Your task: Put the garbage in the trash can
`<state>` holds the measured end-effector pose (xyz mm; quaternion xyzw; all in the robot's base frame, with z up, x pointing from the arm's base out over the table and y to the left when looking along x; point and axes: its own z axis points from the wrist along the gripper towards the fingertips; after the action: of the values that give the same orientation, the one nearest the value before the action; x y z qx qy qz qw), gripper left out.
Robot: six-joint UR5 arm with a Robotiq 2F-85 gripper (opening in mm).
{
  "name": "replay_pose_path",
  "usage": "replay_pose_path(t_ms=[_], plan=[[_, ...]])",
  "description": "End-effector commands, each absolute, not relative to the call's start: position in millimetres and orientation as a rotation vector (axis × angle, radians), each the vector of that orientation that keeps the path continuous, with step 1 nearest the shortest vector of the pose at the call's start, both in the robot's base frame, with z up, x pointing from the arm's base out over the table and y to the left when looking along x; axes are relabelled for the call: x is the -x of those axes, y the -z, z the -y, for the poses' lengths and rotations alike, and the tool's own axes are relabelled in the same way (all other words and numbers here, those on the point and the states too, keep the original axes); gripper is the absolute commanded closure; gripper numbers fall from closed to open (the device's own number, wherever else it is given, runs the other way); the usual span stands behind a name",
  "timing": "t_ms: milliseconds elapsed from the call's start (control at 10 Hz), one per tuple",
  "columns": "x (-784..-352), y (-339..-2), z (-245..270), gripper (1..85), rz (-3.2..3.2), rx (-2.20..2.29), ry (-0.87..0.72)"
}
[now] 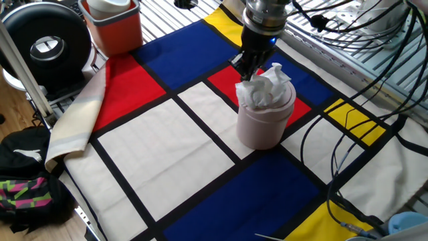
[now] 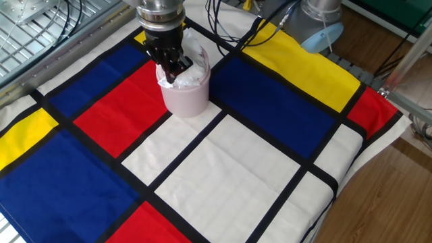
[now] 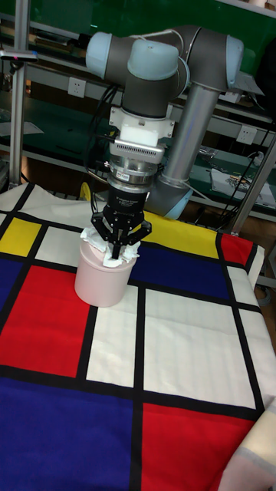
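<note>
In one fixed view, one small pale pink round plastic trash can (image 1: 265, 122) stands upright on the checked cloth (image 1: 154, 144), with one crumpled white tissue wad (image 1: 266, 87) sticking up out of its top. In the other fixed view, the black two-finger gripper (image 2: 172, 67) points straight down and hides most of the wad. In the tall fixed view, its closed fingers (image 3: 127, 234) press on the wad (image 3: 95, 240), with the tips showing against the paper.
</note>
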<state>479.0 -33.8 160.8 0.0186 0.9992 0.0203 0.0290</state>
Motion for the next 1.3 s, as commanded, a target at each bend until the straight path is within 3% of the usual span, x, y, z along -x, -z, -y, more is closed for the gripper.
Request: replay_pose_path(t_ms=[0,300,1200], plan=[[-471.7,-163.7,44.6,84.7,-3.116,-0.006,-0.014],[-473.7,-164.0,35.1,84.7,-3.107,0.000,-0.071],[-459.1,-163.9,23.0,84.7,-3.082,-0.081,-0.016]])
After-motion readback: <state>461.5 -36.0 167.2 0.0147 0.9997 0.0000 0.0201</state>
